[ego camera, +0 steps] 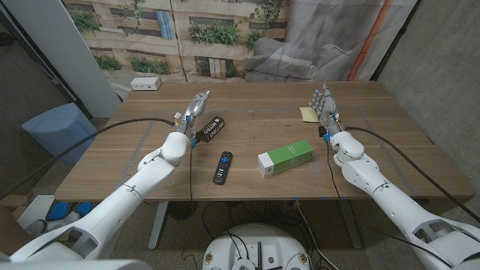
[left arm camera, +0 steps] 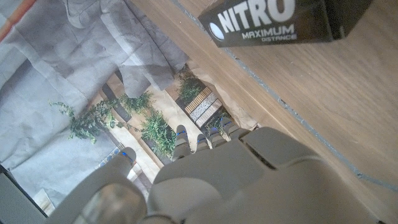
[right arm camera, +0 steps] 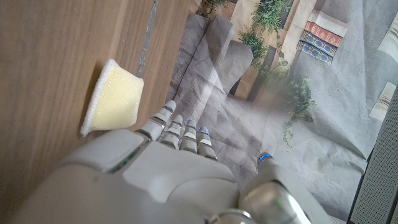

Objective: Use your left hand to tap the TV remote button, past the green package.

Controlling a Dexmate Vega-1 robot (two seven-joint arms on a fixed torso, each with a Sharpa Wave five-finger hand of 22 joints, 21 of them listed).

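Right now your left hand (ego camera: 196,107) reaches forward over the table (ego camera: 255,112), fingers stretched out together and holding nothing, just beside the near end of a black box (ego camera: 211,128) printed NITRO MAXIMUM DISTANCE. Your right hand (ego camera: 324,103) stands likewise on the far right side, fingers extended and empty, with a yellow sponge (ego camera: 307,113) just beside it. The TV remote (ego camera: 222,166) lies nearer to you than the left hand, close to the table's front edge: a slim black bar, lengthwise toward you, with small buttons on top and a blue spot near its far end. The green package (ego camera: 286,158), a green-and-white carton, lies on its side just right of the remote.
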